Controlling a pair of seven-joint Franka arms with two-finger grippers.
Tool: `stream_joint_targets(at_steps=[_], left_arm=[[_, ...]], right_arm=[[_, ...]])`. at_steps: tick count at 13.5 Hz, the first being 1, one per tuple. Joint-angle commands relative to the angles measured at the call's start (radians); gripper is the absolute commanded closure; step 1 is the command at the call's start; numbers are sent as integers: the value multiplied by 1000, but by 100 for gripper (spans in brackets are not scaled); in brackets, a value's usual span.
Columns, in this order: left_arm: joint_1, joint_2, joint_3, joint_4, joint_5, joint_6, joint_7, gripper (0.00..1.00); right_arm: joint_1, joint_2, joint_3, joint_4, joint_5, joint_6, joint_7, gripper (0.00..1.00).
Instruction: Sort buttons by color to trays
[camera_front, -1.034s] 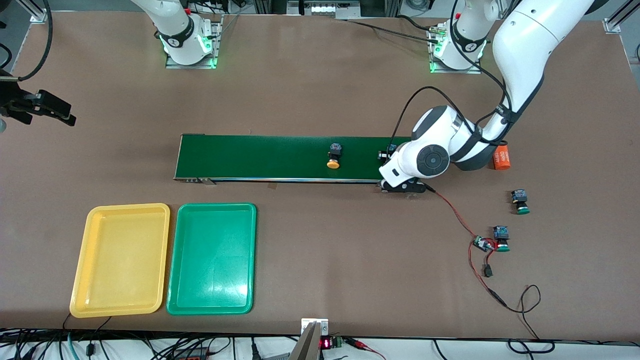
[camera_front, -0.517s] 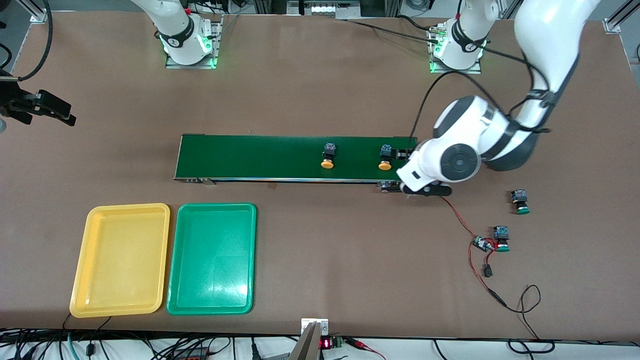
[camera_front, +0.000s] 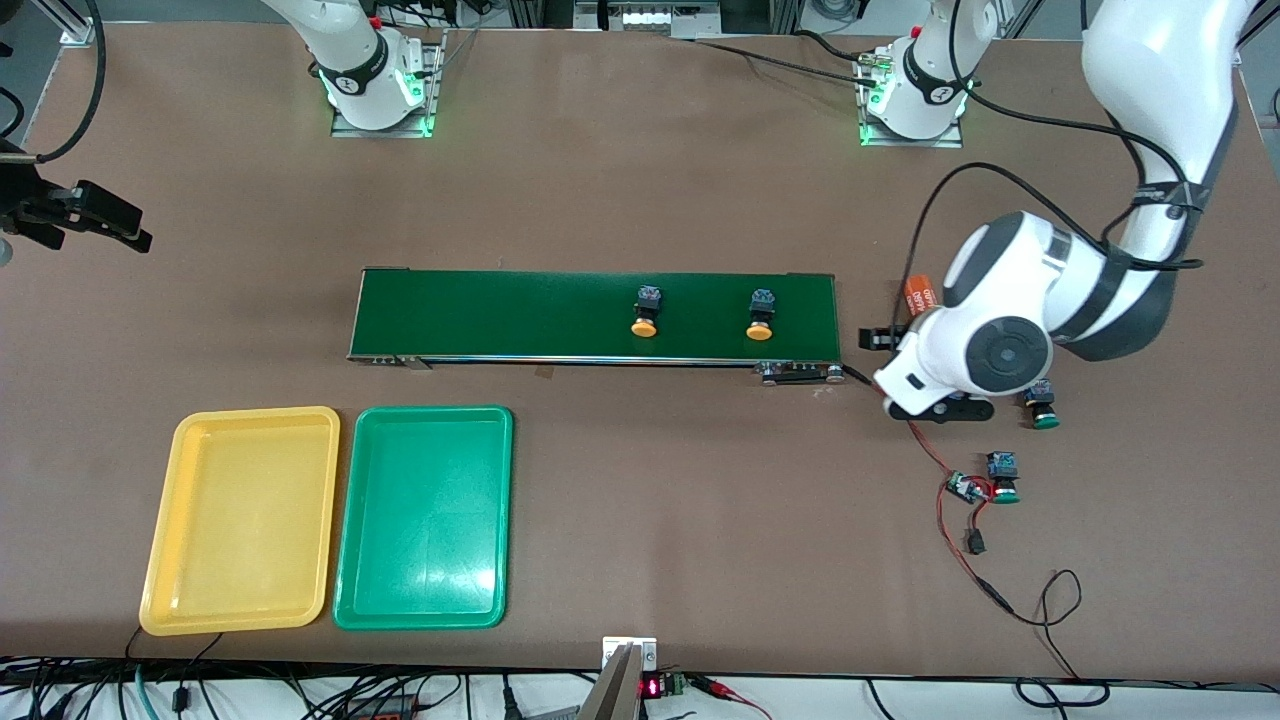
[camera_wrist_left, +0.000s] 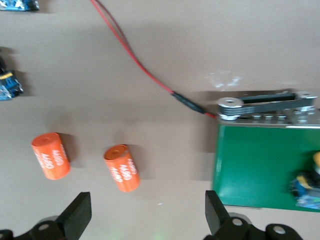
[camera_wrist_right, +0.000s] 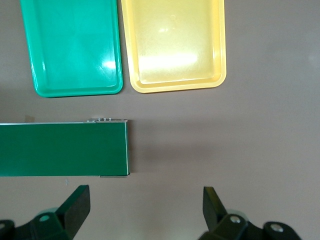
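Note:
Two orange-capped buttons (camera_front: 646, 312) (camera_front: 761, 316) stand on the dark-green conveyor belt (camera_front: 500, 315). Two green-capped buttons lie on the table toward the left arm's end: one (camera_front: 1044, 412) is partly hidden by the left wrist, the other (camera_front: 1003, 478) is nearer the front camera. The yellow tray (camera_front: 240, 520) and green tray (camera_front: 423, 517) are both empty. My left gripper (camera_front: 878, 338) (camera_wrist_left: 147, 212) is open and empty over bare table just off the belt's end. My right gripper (camera_front: 130, 232) (camera_wrist_right: 146, 205) is open and empty, waiting in the air at the right arm's end.
Two orange "4680" cylinders (camera_wrist_left: 50, 156) (camera_wrist_left: 121, 168) lie on the table below the left hand; one shows in the front view (camera_front: 922, 297). A small circuit board (camera_front: 965, 487) on red wires (camera_front: 915, 430) lies beside the nearer green button.
My left arm has drawn back from the belt toward its own end, leaving a second orange button on the belt. Both orange buttons have shifted along the belt toward the right arm's end.

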Motion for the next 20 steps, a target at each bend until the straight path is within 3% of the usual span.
stream_joint_targets(at_steps=[1,2,4,8,12,16,17,19,20], left_arm=[[56,-32,8,-55,12,26,139,0],[39,-83,60,-119,1,84,169,0],[-23,-216,166,-351,-4,288,219,0],[-115,-324,312,-646,-5,567,220,0],[-123,-338,360,-786,-54,705,220,0],[-120,-309,363,-897,-109,903,193,3],[-116,-303,363,-899,-110,908,193,10],[-114,-304,363,-896,-110,907,200,51],[-114,-307,363,-889,-110,904,205,66]], right_arm=[[-5,-6,3,-17,-15,27,-5,0],[-7,-6,2,-18,-15,27,-7,0],[-12,-6,-1,-18,-15,25,-5,0],[-7,-6,-1,-17,-15,36,-5,0],[-13,9,-3,-10,4,48,9,0],[-4,69,-1,3,4,50,10,0],[-1,78,0,5,2,48,9,0],[-8,90,-1,6,5,51,1,0],[-15,93,-3,8,27,51,0,0]])
